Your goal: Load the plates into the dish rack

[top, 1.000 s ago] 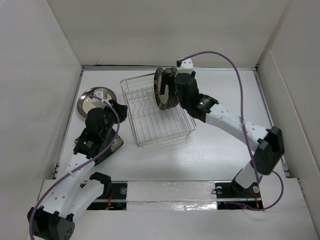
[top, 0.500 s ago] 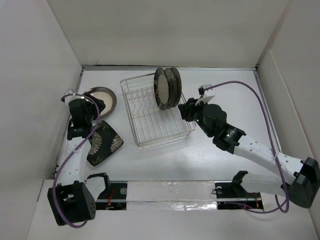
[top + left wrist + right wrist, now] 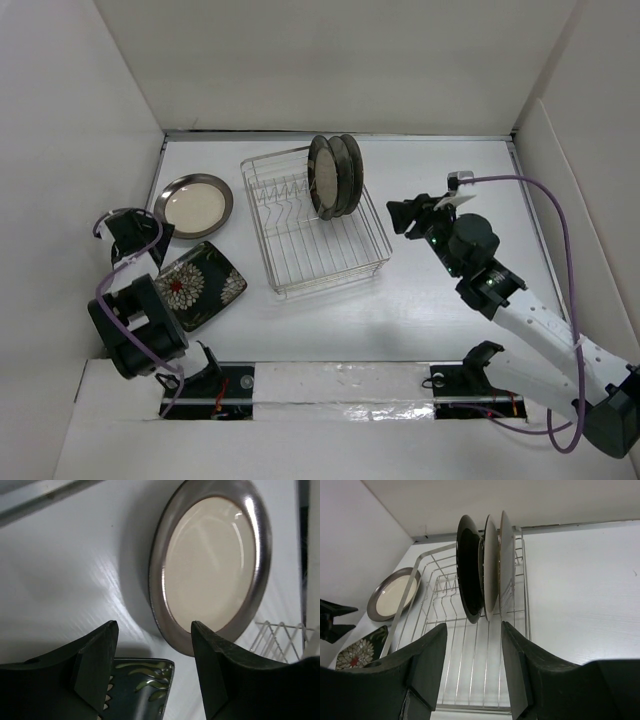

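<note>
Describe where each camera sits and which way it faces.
Top external: above and behind the arms, looking down at the dish rack; both arms show.
Left wrist: on the left arm, facing the beige plate between the left gripper fingers.
Right wrist: facing the dish rack between the right gripper fingers.
Shared: all three show the beige plate.

Setting: robot test cell, laboratory type. Evidence: a bare white table (image 3: 400, 310) boxed in by plain white panel walls (image 3: 330, 60). The left arm (image 3: 130, 320) and right arm (image 3: 530, 320) are bolted at its near edge. Purple cables (image 3: 566, 232) run exposed, and a silver tape strip (image 3: 340, 385) lies along the front.
</note>
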Motion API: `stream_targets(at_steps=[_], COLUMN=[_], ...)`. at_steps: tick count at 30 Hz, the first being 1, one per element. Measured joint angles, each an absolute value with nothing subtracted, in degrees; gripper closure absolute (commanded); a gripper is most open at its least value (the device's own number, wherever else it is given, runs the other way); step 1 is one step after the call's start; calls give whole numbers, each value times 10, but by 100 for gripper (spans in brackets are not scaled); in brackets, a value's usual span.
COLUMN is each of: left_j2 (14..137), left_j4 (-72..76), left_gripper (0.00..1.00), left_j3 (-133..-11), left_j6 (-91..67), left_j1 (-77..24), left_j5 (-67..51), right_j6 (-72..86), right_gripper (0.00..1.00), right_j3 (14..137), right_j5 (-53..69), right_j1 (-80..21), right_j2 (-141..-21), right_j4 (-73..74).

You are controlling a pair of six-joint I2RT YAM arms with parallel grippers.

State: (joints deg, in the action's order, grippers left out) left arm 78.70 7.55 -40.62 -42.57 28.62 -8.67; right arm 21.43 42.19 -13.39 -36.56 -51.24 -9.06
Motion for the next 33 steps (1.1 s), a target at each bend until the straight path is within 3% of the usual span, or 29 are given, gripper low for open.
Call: stream_targets(at_steps=[17,26,29,31,33], left_j2=[966,1001,1018,1029,1034], left_j4=[109,150,165,176,195], left_gripper=[45,58,73,98,100], left_j3=[-480,-493,-503,-503,-503], left_j6=[-427,-446,-453,-461,-477], left_j1=[286,280,271,267,266], left_j5=[-103,-121,-125,-127,-149], right_j6=[232,239,240,241,240], right_gripper=[47,48,48,48,48], right_j3=[419,413,413,413,413], right_j5=[-72,-62,-60,-60,-60], right_j1=[-313,-308,-308,-308,-308], right_j2=[-522,-525,-525,-525,-525], right_j4=[-95,-95,-95,-95,-95])
